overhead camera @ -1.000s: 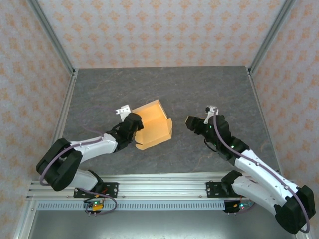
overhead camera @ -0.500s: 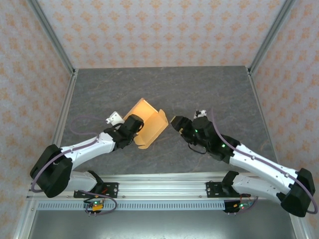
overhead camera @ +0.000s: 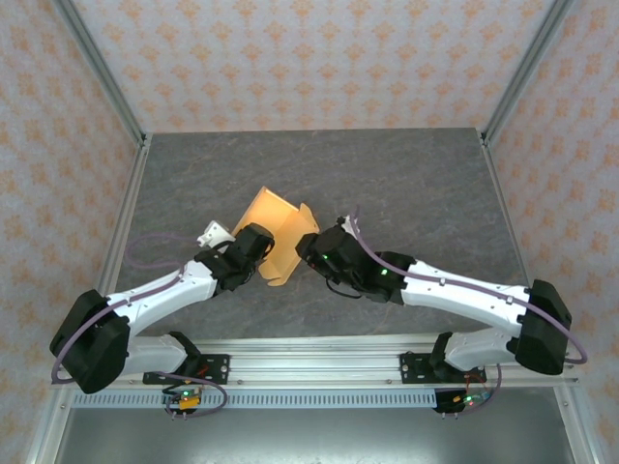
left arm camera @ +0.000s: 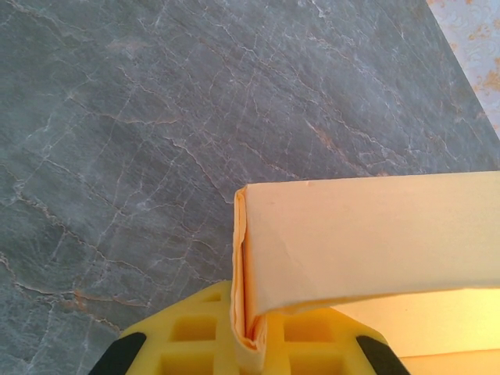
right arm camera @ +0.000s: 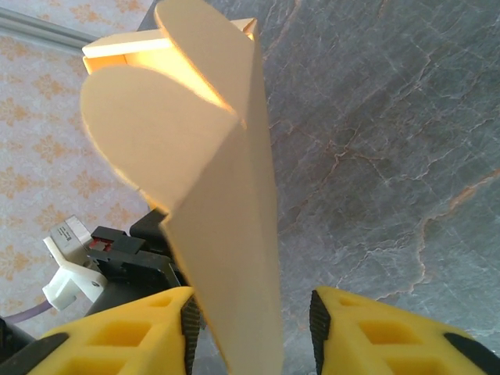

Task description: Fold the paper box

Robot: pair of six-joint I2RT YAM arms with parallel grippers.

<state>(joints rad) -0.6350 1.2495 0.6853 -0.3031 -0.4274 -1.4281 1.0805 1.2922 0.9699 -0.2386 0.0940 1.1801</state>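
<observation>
Top view: the paper box [overhead camera: 274,227], partly formed, sits left of centre on the table [overhead camera: 416,184], between the two arms and tipped up rather than lying flat. The left gripper [overhead camera: 259,253] is closed on its near-left corner; the left wrist view shows a doubled cardboard edge pinched between the yellow fingers [left arm camera: 195,344]. The right gripper [overhead camera: 308,249] meets the box from the right with its jaws apart. In the right wrist view an upright panel passes between the two fingers [right arm camera: 117,340], close to or touching the left one and apart from the right one, so nothing is clamped on that side. Orientation: in the top view the long axis runs roughly from the near edge of the table toward the far wall, leaning slightly right at the far end. The brighter hollow side appears to face up and to the left, away from the right gripper. A rounded flap [right arm camera: 148,133] stands at the end away from the right wrist camera. Risks, as judged: the box hangs from one corner pinch on thin card, so a sideways push from the right fingers may pivot it or pull it free. Closing the right jaws off the score line may crease the panel where no fold belongs. The rounded flap may buckle outward rather than tuck in if the panel is pressed while the walls are splayed.
</observation>
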